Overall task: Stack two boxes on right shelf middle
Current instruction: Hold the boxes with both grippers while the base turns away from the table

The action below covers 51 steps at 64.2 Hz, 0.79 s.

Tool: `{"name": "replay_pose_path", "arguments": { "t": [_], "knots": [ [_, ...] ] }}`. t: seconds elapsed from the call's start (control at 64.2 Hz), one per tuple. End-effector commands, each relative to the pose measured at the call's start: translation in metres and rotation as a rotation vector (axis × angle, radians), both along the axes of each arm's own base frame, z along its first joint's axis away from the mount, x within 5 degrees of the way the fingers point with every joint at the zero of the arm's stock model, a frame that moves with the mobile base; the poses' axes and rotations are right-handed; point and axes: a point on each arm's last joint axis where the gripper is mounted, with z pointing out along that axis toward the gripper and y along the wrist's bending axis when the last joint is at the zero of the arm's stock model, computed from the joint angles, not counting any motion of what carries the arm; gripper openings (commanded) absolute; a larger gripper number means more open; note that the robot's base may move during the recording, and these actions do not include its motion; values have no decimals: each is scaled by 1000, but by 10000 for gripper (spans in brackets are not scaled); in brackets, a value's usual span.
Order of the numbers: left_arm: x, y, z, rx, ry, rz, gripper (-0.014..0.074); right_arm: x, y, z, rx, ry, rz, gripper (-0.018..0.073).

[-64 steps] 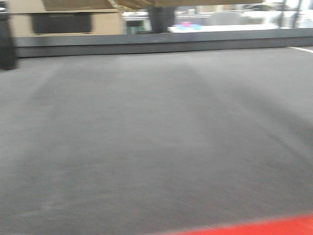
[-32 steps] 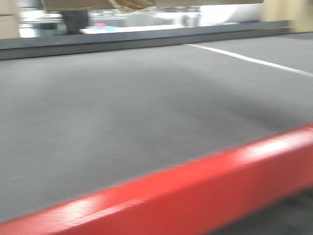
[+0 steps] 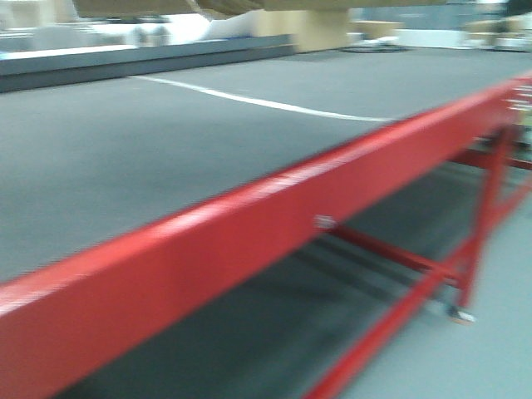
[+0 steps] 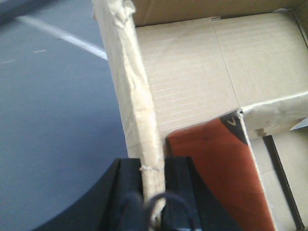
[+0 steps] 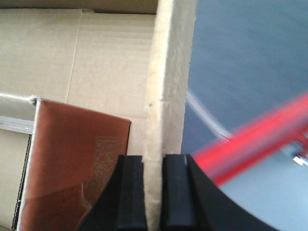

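Box (image 4: 192, 77) open-topped, carried above table (image 3: 208, 233); left claw (image 4: 153, 190) clenched on left wall, right claw (image 5: 154, 190) on right wall. Front view catches only box underside; table's red edge runs diagonally, floor beyond.

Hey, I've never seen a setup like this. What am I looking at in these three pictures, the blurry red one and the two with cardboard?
This is a robot with two arms on a wheeled base. The blurry picture looks forward from its body. It shows a red-framed table with a grey top, and a white line crosses that top. The other two pictures come from cameras on the wrists, each looking down past a black hand. The left hand is closed on one wall of an open cardboard box. The right hand is closed on a wall too, apparently the opposite wall of the same box, so the box seems to be carried between the two arms. Inside it lies a reddish-brown packet. I cannot tell what the packet is.
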Motion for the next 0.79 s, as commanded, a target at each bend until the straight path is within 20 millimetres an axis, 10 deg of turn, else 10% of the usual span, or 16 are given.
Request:
{"name": "replay_pose_path", "arguments": {
  "t": [0.0,0.778],
  "knots": [
    [-3,4,10,30,-78,15,-111,-4,-7,12,3,-82,-35,-154],
    [-3,4,10,30,-78,15,-111,-4,-7,12,3,-82,-35,-154]
  ]
}}
